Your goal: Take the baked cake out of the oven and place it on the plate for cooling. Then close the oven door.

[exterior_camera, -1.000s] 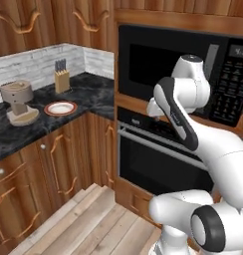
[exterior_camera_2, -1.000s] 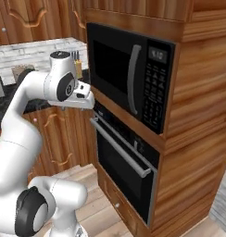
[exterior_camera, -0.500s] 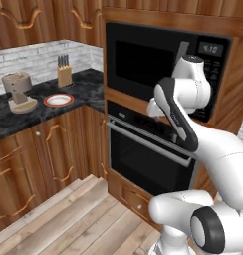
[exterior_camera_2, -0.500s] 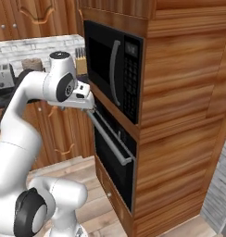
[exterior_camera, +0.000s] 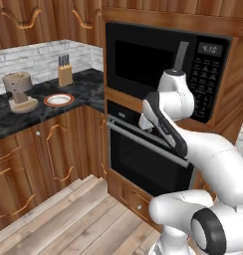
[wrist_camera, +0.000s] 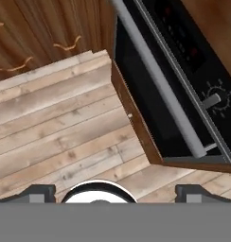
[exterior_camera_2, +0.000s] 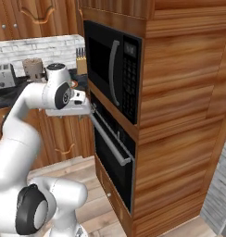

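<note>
Looking at where we are, pretty much the whole job is still ahead of us. The oven (exterior_camera: 148,159) sits in the wooden wall unit under the microwave (exterior_camera: 163,64), and its door (exterior_camera_2: 110,152) is shut, handle (wrist_camera: 160,80) running flat across the front, so step one, pulling it down, isn't done yet as far as we can tell. The counter (exterior_camera: 39,107) is off to our left, running right up to the oven's wall unit, and the plate (exterior_camera: 59,99) is sitting on it near the knife block (exterior_camera: 65,74) and some brown appliance (exterior_camera: 20,92). The plate looks bare from here. The cake we can't see at all; with the door closed our guess is it's inside on the rack, but that's a guess. Our gripper (exterior_camera_2: 87,107) hangs right up by the top of the oven door, near the end of the handle, and from the hand camera the two fingertips (wrist_camera: 39,193) are spread wide apart with nothing between them. So what's left: grab the handle, drop the door, fish the cake out, carry it over to the plate, then come back and shut the door.
</note>
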Controlling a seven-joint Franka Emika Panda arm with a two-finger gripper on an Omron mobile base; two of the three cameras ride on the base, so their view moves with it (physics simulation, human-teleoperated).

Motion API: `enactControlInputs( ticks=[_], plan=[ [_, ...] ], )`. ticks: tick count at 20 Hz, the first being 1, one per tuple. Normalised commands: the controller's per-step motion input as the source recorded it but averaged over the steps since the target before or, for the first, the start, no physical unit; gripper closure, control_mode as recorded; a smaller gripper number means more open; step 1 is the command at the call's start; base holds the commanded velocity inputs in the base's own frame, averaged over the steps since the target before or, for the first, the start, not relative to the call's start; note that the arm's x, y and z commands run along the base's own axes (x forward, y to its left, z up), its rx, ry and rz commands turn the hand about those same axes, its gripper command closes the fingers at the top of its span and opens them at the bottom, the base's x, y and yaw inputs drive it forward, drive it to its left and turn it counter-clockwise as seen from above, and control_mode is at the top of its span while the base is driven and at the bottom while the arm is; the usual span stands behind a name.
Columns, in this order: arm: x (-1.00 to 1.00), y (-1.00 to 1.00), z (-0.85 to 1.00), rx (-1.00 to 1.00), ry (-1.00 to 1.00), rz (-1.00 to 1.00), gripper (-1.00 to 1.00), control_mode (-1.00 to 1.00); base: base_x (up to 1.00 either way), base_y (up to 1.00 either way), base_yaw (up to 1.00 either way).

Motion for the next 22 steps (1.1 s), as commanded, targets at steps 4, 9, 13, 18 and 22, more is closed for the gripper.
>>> enactControlInputs(
  ticks=[4,9,13,18,22],
  plan=[
    [0.25,0.80,-0.64,-0.31,0.00,0.00,-1.00,-1.00,0.00,0.00,0.00],
    [0.49,0.24,-0.62,-0.31,0.00,-0.03,-1.00,-1.00,0.00,0.00,0.00],
    [0.60,0.03,-0.59,-0.32,0.00,-0.09,-1.00,-1.00,0.00,0.00,0.00],
    [0.55,0.00,-0.48,-0.29,0.00,-0.05,-1.00,-1.00,0.00,0.00,0.00],
    [0.56,0.00,-0.42,-0.27,0.00,-0.01,-1.00,-1.00,0.00,0.00,0.00]
  ],
)
